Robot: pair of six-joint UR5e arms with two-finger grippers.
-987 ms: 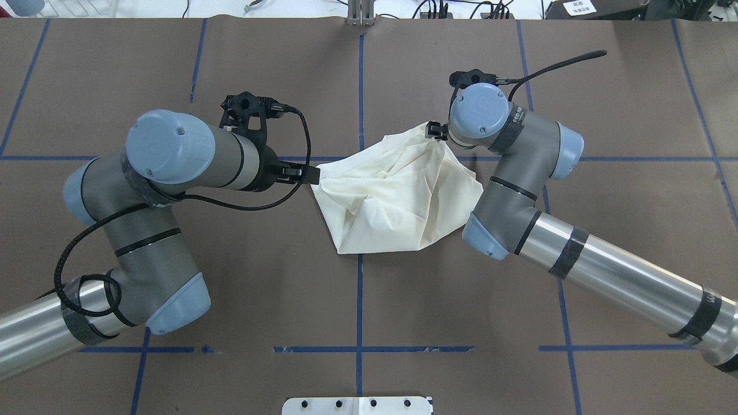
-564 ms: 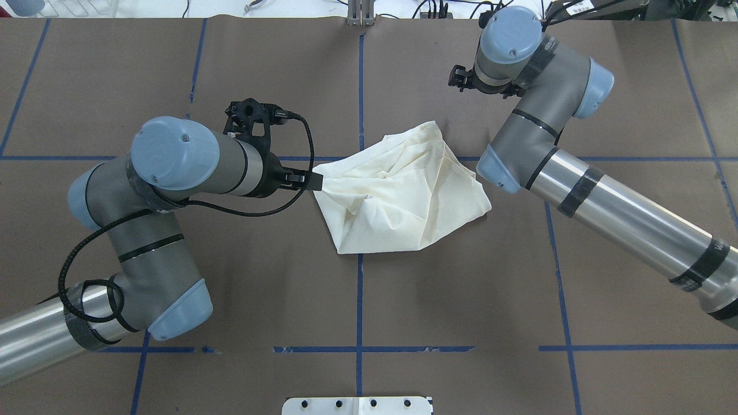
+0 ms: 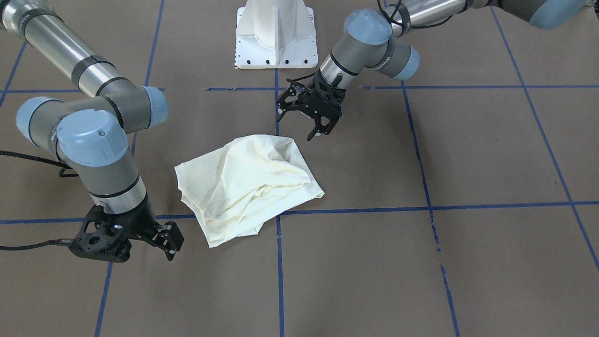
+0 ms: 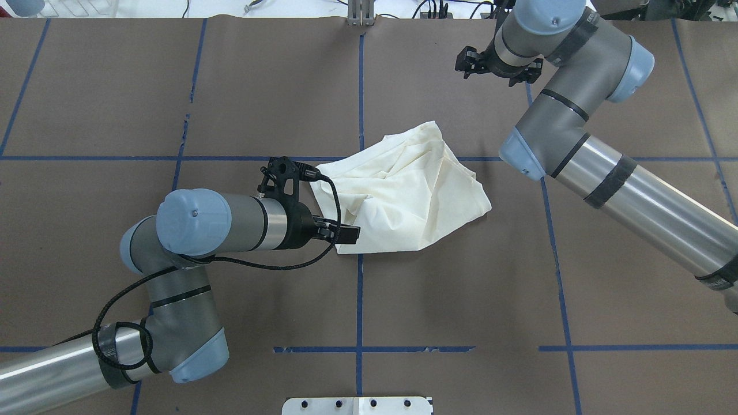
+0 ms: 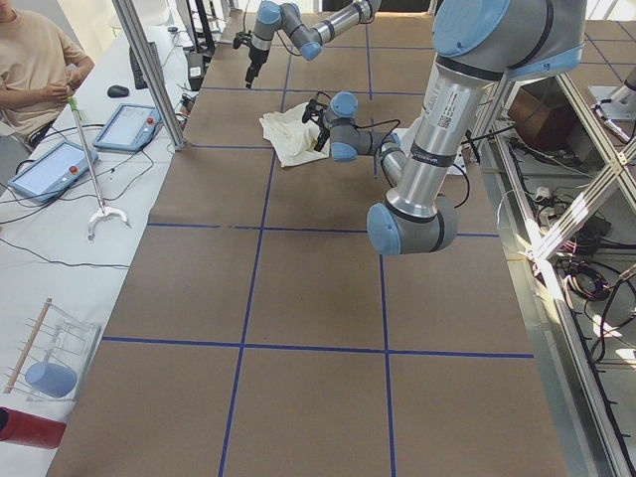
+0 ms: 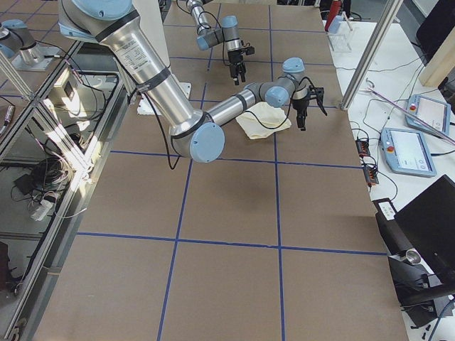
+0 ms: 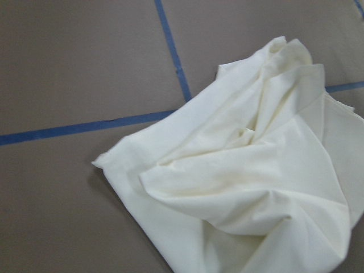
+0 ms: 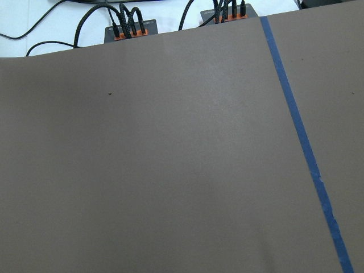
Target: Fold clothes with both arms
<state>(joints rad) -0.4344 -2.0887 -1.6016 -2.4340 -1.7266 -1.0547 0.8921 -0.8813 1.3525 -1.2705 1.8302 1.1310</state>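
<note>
Overhead exterior view shows the cream-white shirt [image 4: 403,190] lying as a crumpled heap on the brown tabletop [image 4: 230,86], near its middle and across a crossing of the blue tape lines [image 4: 359,288].

The left end effector [image 4: 350,233] hovers over the heap's near-left edge. In the front-facing view its fingers stand apart and hold nothing. The right end effector [image 3: 172,245] is well apart from the cloth at the far side of the tabletop, also spread and empty.

The shirt looks light and limp. It would likely sag, slide and drag its loose layers along if lifted from the middle. A pinch at outer points seems the better hold, such as the near corner [image 4: 346,248] and the right-hand corner [image 4: 483,206], one per arm, so the cloth can be pulled flat.

Only plain cream cloth shows, with no print in view. Sleeves, collar and hem cannot be told apart among the folds, and how many layers lie under each corner is hidden. The left wrist view shows the cloth but no fingers, and the right wrist view shows bare tabletop with cables beyond its edge.
</note>
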